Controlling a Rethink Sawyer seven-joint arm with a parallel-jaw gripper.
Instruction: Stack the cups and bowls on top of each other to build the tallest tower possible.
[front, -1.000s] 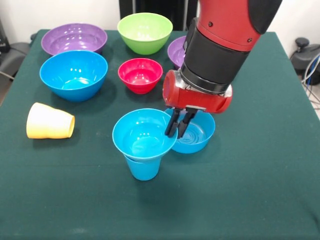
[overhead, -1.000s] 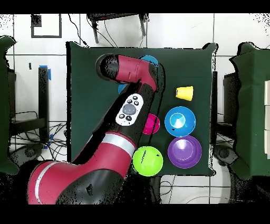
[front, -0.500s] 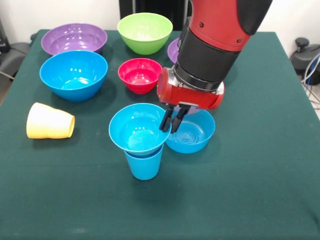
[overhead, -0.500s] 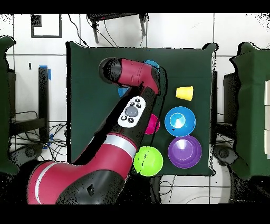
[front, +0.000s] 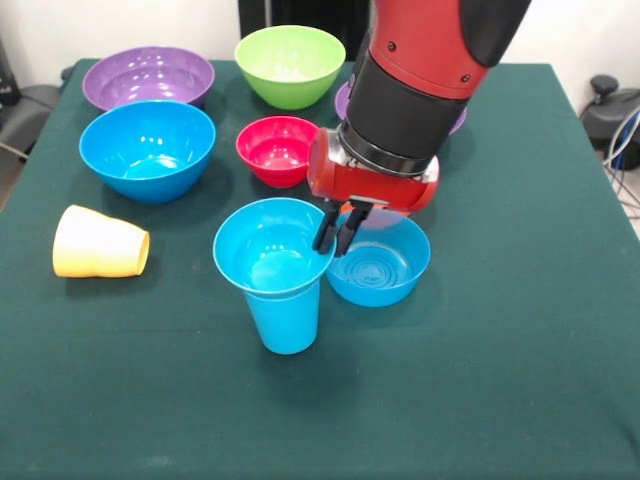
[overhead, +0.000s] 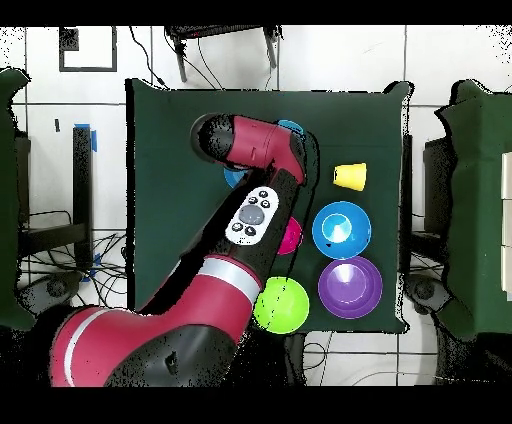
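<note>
Tower (front: 277, 275) standing near the table's (front: 520, 380) front middle: blue cup (front: 285, 320) upright, small blue bowl (front: 272, 245) seated in its mouth like a funnel. Compared with a second ago, shifted a little left and sitting further back and squarer, with more cup wall showing beneath the bowl; earlier looked sunk and tilted toward the loose blue bowl (front: 380, 265) just to its right. Gripper (front: 336, 232) also moved left and back with it, fingers pressed close together, pinching the funnel bowl's right rim, one finger seemingly inside and one outside. Judged: bowl being straightened on the cup, not yet let go; only two pieces stacked so far, so early in the build.

Everything else unstacked: yellow cup (front: 98, 243) on its side at left, big blue bowl (front: 147, 148), red bowl (front: 280, 148), green bowl (front: 290, 63), purple bowl (front: 148, 76) behind, second purple bowl mostly hidden by the arm.

Risk, as a guess: narrow cup base under a wide bowl, easily tipped if the rim drags on release.

Overhead view: arm covers most of the tower.
</note>
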